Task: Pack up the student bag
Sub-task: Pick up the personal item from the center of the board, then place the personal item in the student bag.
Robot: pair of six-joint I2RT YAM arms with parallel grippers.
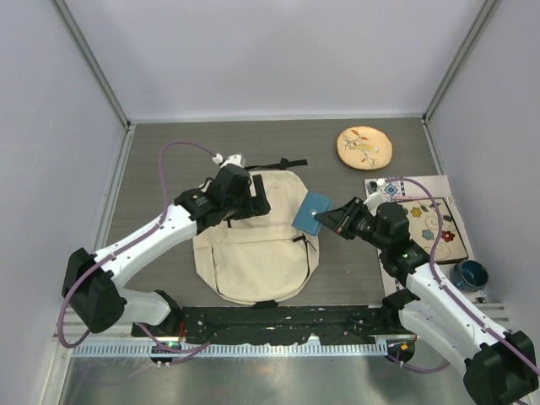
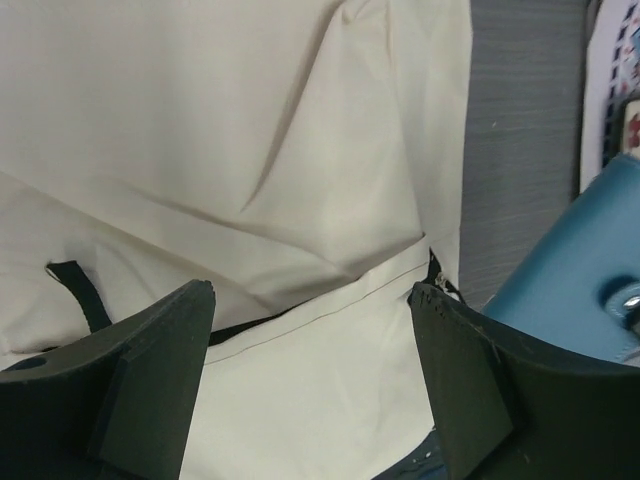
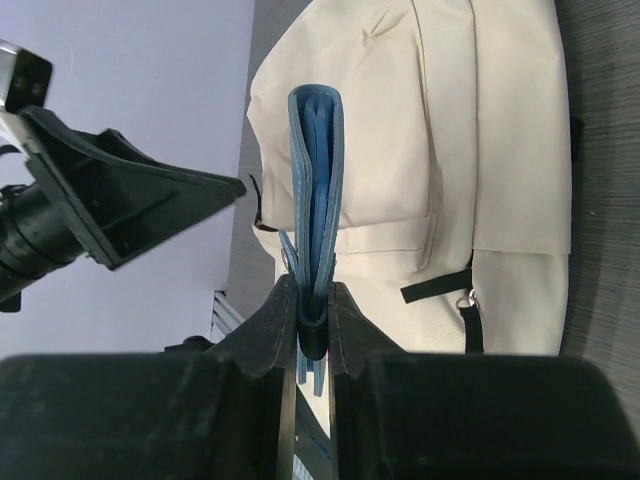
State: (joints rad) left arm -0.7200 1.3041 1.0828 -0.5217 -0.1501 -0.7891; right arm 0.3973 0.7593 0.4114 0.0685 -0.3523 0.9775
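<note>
1. Far right of the grey table (image 1: pixel 169 160): a round tan embroidered disc (image 1: pixel 364 147), well apart from everything else.
2. Nearer on the right: a flat floral mat (image 1: pixel 426 228), partly covered by the right arm, with a dark blue cup (image 1: pixel 469 274) just beside its near corner.
3. Mid-table, lying flat: the student bag (image 1: pixel 253 245), cream fabric, black straps at its far end and along its right edge, nothing resting on its lower half.
4. Above the bag's far end: the left gripper (image 1: pixel 257 204), pointing down at the fabric.
5. Seen from the left wrist: cream cloth (image 2: pixel 250 150) filling the space below and between the fingers, with a stitched seam and a black strap running across.
6. Left jaws spread wide, clamping nothing; contact with the cloth impossible to judge.
7. Just off the bag's right edge, near its upper corner: the right gripper (image 1: pixel 327 221), aimed toward the bag.
8. Right jaws closed narrow on a blue notebook (image 1: pixel 312 211), pinched at one edge and held on end, clasp side toward the wrist camera (image 3: pixel 318 180).
9. From the right wrist: bag (image 3: pixel 480 150) beyond and beneath the notebook, left gripper (image 3: pixel 120 210) off to the side, well apart from the notebook.
</note>
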